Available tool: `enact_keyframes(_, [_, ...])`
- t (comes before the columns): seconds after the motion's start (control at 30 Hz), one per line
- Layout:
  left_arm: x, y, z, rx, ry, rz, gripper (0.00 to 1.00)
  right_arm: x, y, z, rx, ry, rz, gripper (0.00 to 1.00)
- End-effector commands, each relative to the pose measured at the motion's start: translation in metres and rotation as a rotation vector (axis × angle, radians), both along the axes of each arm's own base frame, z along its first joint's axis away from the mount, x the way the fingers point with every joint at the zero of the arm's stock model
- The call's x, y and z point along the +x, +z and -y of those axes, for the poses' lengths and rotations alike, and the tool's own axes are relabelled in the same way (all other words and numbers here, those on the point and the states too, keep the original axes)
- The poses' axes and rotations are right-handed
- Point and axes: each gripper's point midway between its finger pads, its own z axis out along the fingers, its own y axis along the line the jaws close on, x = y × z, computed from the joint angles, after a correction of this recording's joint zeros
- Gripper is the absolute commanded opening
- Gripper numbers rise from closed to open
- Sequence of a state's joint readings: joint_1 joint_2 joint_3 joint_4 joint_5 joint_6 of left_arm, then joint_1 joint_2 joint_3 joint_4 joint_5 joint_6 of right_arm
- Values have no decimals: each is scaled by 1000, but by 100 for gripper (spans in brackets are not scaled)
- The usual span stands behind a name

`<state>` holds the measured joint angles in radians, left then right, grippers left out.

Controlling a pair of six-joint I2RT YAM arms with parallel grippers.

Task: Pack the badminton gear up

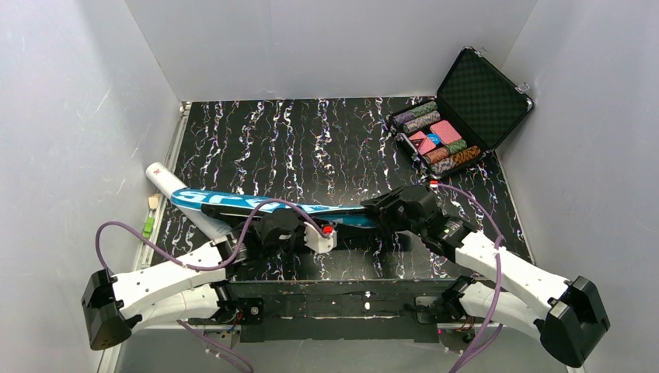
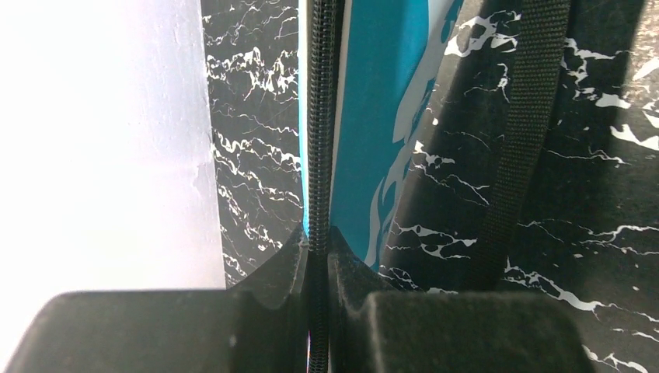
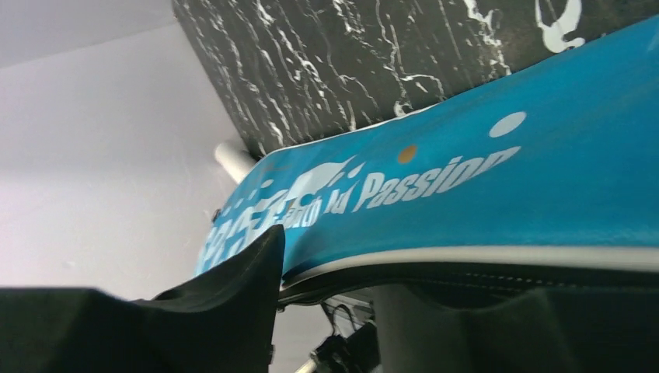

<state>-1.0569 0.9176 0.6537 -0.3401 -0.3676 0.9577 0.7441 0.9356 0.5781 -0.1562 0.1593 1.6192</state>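
Your left tool (image 2: 317, 242) is pinched shut on the zip edge of the blue bag (image 1: 217, 200), lying on the worktop (image 1: 311, 140) well apart from the black case (image 1: 482, 97), likely steadying it while your right tool (image 1: 385, 208) sits at the end nearer the case, grip impossible to tell.

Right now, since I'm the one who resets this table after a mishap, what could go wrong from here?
The left gripper pinches only the thin zipper edge of the blue bag; a pull could slip it free. The right gripper has its jaws apart around the bag's other end; closing askew could miss or crumple it. The white tube seems to pass under the bag; dragging the bag might roll it away.
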Motion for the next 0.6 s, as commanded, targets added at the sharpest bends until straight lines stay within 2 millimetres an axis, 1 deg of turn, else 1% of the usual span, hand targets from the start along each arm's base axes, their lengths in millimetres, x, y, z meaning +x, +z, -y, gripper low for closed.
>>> enact_keyframes(0.0, [-15,42,19,-169,-105,68,0,11,-1,7,-32,-40,8,45])
enact_keyframes(0.03, [-19,43,20,-175,-127,71,0,11,0,7,-34,-37,15,38])
enact_keyframes(0.07, [-22,45,22,-187,-145,79,0,11,2,7,-38,-35,22,28])
enact_keyframes(0.1, [-24,46,24,-197,-160,78,0,11,5,8,-40,-34,29,21])
enact_keyframes(0.13, [-25,47,25,-210,-161,69,6,12,8,8,-44,-32,38,15])
enact_keyframes(0.2, [-26,45,30,-228,-149,31,22,12,14,8,-57,-22,58,4])
enact_keyframes(0.23, [-26,46,32,-239,-143,5,35,12,19,8,-59,-12,66,1])
enact_keyframes(0.27, [-28,46,36,-249,-144,-22,44,12,22,8,-60,-7,73,1])
enact_keyframes(0.3, [-30,48,41,-268,-147,-47,50,11,25,7,-60,-1,77,1])
enact_keyframes(0.4, [-35,52,58,-317,-160,-129,54,9,31,5,-46,14,88,1])
enact_keyframes(0.47, [-37,55,70,-342,-154,-174,62,7,33,4,-37,19,91,1])
enact_keyframes(0.57, [-47,55,89,-354,-181,-230,64,5,41,2,-22,23,106,1])
